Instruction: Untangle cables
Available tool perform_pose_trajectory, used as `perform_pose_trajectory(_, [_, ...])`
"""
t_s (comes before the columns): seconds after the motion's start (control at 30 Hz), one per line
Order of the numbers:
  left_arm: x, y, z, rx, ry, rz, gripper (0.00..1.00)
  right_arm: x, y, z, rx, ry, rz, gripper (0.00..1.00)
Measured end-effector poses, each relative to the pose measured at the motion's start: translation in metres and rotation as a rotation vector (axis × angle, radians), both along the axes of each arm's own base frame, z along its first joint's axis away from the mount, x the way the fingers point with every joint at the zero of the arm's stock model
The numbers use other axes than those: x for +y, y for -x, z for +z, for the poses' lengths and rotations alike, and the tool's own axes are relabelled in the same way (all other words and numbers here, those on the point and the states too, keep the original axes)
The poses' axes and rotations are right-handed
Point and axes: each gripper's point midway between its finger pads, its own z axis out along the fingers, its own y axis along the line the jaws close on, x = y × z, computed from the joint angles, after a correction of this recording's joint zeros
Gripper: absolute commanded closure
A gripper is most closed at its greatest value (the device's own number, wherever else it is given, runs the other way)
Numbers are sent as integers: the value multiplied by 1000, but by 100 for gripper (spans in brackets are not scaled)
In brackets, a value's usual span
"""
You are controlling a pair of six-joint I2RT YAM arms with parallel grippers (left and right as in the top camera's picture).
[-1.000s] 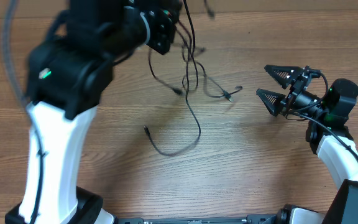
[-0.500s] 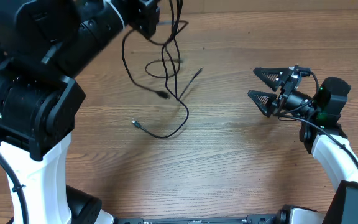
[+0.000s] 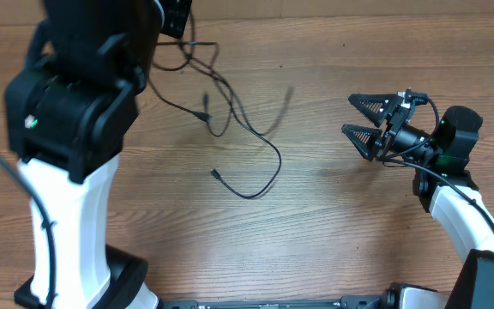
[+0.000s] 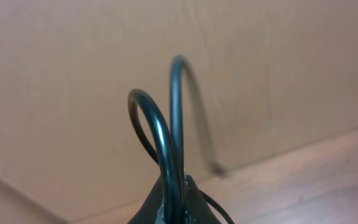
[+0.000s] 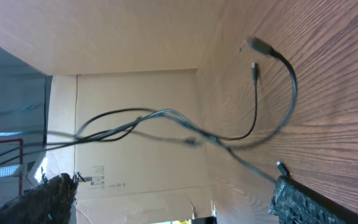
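- My left gripper [image 4: 173, 208] is clamped shut on the cables [image 3: 278, 159]. In the wrist view two strands arch up out of the jaws.
- My right gripper [image 3: 347, 116] is spread wide and holds nothing. It sits at the right of the overhead frame, well apart from the cables.
- The cables hang from the upper left of the overhead frame and trail down-right above the table [image 3: 333, 232], ending near centre.
- Handling, my guess: light, limp and thin, with a smooth jacket. They will likely swing and slip through a loose pinch.
- Best hold, I'd say: the free strand just behind the plug [image 3: 216, 174], not on the plug itself.
- The long axis runs diagonally from upper left to lower centre. The longest strand hooks back, so its plug points up-left.
- A second plug [image 3: 204, 115] lies higher up. Another end at upper centre is too blurred to tell its direction.
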Motion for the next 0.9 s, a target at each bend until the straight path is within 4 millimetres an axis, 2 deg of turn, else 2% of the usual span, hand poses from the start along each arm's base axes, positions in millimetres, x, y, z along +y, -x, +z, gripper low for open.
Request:
perform_pose_trajectory(0.1, [-5, -10, -20, 60, -32, -4, 96, 0, -1, 0, 1, 1, -5, 0])
perform_pose_trajectory(0.23, [-28, -15, -44, 142, -33, -117, 96, -1, -1, 0, 0, 2, -7, 0])
perform_pose_trajectory(0.27, [-37, -16, -52, 167, -28, -158, 92, -1, -1, 0, 1, 2, -7, 0])
perform_pose_trajectory(0.33, [-56, -16, -73, 241, -16, -255, 64, -1, -1, 0, 0, 2, -7, 0])
perform_pose_trajectory(0.37, [-66, -16, -84, 282, -16, -302, 38, -1, -1, 0, 0, 2, -7, 0])
perform_pose_trajectory(0.4, [-77, -16, -99, 334, -8, -355, 0, -1, -1, 0, 0, 3, -8, 0])
perform_pose_trajectory(0.53, [-114, -18, -159, 536, 11, -501, 0, -1, -1, 0, 0, 3, -8, 0])
perform_pose_trajectory(0.67, [-133, -24, -213, 700, 19, -550, 1, -1, -1, 0, 0, 3, -8, 0])
perform_pose_trajectory(0.77, [-141, -28, -236, 761, 21, -563, 1, -1, -1, 0, 0, 3, -8, 0])
perform_pose_trajectory(0.9, [-143, -29, -240, 773, 26, -570, 0, -1, -1, 0, 0, 3, -8, 0])
